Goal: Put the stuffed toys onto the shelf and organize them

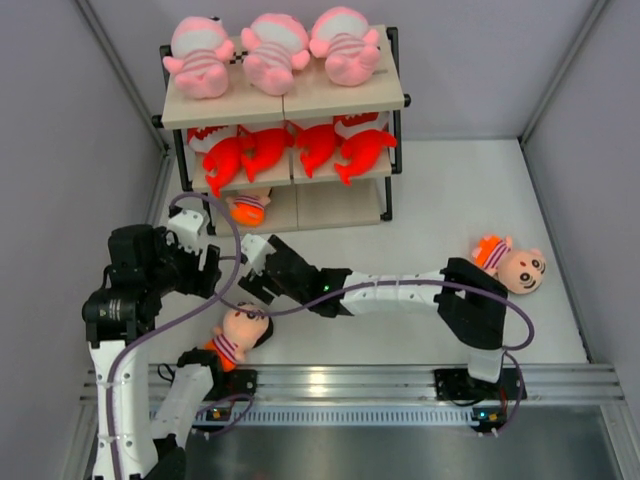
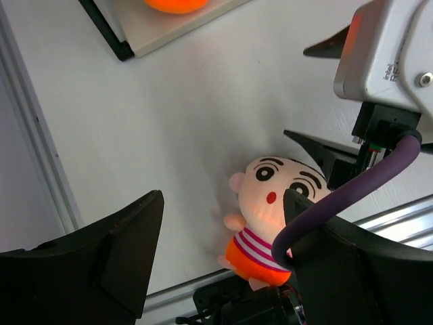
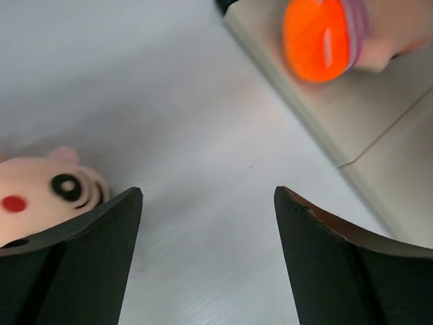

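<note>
The shelf [image 1: 284, 103] stands at the back, with three pink striped babies [image 1: 272, 50] on its top board and red-orange sharks [image 1: 300, 148] on the middle board. One boy doll [image 1: 248, 207] lies on the bottom board's left; its orange shorts show in the right wrist view [image 3: 318, 37]. A second boy [image 1: 240, 335] lies on the table near the left base, below both grippers [image 2: 270, 210]; its head shows at the right wrist view's left edge [image 3: 40, 193]. A third boy [image 1: 512, 265] lies at the right. My left gripper [image 1: 212, 272] [image 2: 223, 196] and right gripper [image 1: 243, 288] [image 3: 208, 191] are open and empty.
The two grippers hang close together in front of the shelf's left end; the right gripper's body [image 2: 385, 54] and a purple cable [image 2: 352, 196] cross the left wrist view. Grey walls close in the table on both sides. An aluminium rail [image 1: 360, 380] runs along the near edge.
</note>
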Controlling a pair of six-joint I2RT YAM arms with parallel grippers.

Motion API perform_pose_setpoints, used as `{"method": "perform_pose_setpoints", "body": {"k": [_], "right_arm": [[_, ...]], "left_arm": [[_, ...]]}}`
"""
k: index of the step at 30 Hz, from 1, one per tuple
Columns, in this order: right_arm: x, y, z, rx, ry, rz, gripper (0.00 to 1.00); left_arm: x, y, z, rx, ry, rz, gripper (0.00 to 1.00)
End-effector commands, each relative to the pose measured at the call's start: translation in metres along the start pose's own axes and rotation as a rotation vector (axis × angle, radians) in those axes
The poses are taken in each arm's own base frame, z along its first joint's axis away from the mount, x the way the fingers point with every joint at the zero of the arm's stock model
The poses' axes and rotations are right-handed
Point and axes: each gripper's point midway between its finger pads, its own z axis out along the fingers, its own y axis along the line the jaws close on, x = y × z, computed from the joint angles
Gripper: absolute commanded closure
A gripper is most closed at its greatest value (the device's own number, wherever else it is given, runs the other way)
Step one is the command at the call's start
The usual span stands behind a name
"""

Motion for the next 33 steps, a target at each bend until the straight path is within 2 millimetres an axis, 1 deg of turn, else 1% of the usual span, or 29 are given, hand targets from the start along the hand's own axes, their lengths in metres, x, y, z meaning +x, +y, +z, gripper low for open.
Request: {"method": "perform_pose_setpoints", "body": {"k": [1, 2, 3, 4, 6, 7, 8, 13, 16, 18, 19, 21, 22, 23, 25, 27, 28, 29, 30, 31, 32, 33], "right_arm": [[-0.051, 0.084, -0.047, -0.263, -0.12, 0.245, 0.21], [-0.044, 0.1, -0.047, -0.294, -0.093, 0.228, 0.21], [-0.043, 0.113, -0.05, -0.311, -0.085, 0.199, 0.21], [-0.042, 0.133, -0.056, -0.327, -0.079, 0.17, 0.22], [-0.04, 0.151, -0.057, -0.346, -0.074, 0.141, 0.24], [-0.043, 0.16, -0.061, -0.357, -0.083, 0.134, 0.25], [-0.042, 0.165, -0.061, -0.356, -0.081, 0.133, 0.26], [-0.049, 0.172, -0.066, -0.344, -0.091, 0.164, 0.25], [-0.043, 0.175, -0.064, -0.355, -0.076, 0.165, 0.25], [-0.044, 0.179, -0.067, -0.378, -0.076, 0.165, 0.25], [-0.046, 0.184, -0.071, -0.416, -0.083, 0.161, 0.25], [-0.051, 0.188, -0.077, -0.455, -0.102, 0.145, 0.25], [-0.051, 0.199, -0.084, -0.509, -0.109, 0.132, 0.25], [-0.058, 0.202, -0.089, -0.534, -0.135, 0.127, 0.25], [-0.056, 0.214, -0.096, -0.605, -0.138, 0.117, 0.25], [-0.041, 0.221, -0.09, -0.618, -0.09, 0.1, 0.26], [-0.037, 0.221, -0.086, -0.616, -0.072, 0.097, 0.34], [-0.024, 0.225, -0.081, -0.619, -0.03, 0.096, 0.44], [-0.02, 0.224, -0.079, -0.618, -0.018, 0.106, 0.56], [-0.014, 0.221, -0.077, -0.637, -0.002, 0.121, 0.79], [-0.018, 0.217, -0.08, -0.647, -0.01, 0.15, 0.86], [-0.027, 0.213, -0.081, -0.663, -0.048, 0.167, 0.93]], "left_arm": [[0.013, 0.034, 0.007, -0.16, 0.073, 0.021, 0.23], [0.013, 0.034, 0.006, -0.163, 0.07, 0.021, 0.23], [0.013, 0.034, 0.005, -0.166, 0.069, 0.019, 0.23], [0.013, 0.035, 0.005, -0.169, 0.068, 0.021, 0.23], [0.013, 0.035, 0.003, -0.173, 0.06, 0.023, 0.23], [0.013, 0.034, 0.002, -0.172, 0.057, 0.023, 0.23], [0.013, 0.034, 0.002, -0.173, 0.055, 0.025, 0.23], [0.014, 0.033, -0.001, -0.175, 0.051, 0.027, 0.23], [0.015, 0.033, 0.0, -0.174, 0.053, 0.032, 0.23], [0.015, 0.033, 0.0, -0.172, 0.055, 0.03, 0.23], [0.016, 0.032, 0.001, -0.169, 0.056, 0.031, 0.23], [0.016, 0.032, 0.001, -0.165, 0.055, 0.033, 0.23], [0.017, 0.031, 0.002, -0.162, 0.058, 0.032, 0.23], [0.018, 0.031, 0.003, -0.159, 0.061, 0.033, 0.23], [0.018, 0.029, 0.004, -0.148, 0.06, 0.037, 0.23], [0.019, 0.028, 0.005, -0.137, 0.063, 0.034, 0.23], [0.02, 0.026, 0.005, -0.131, 0.066, 0.036, 0.23], [0.02, 0.025, 0.006, -0.123, 0.065, 0.038, 0.23], [0.021, 0.024, 0.006, -0.114, 0.068, 0.044, 0.23], [0.02, 0.018, 0.007, -0.081, 0.061, 0.048, 0.23], [0.022, 0.015, 0.007, -0.061, 0.065, 0.052, 0.23], [0.023, 0.011, 0.008, -0.037, 0.068, 0.071, 0.24]]}}
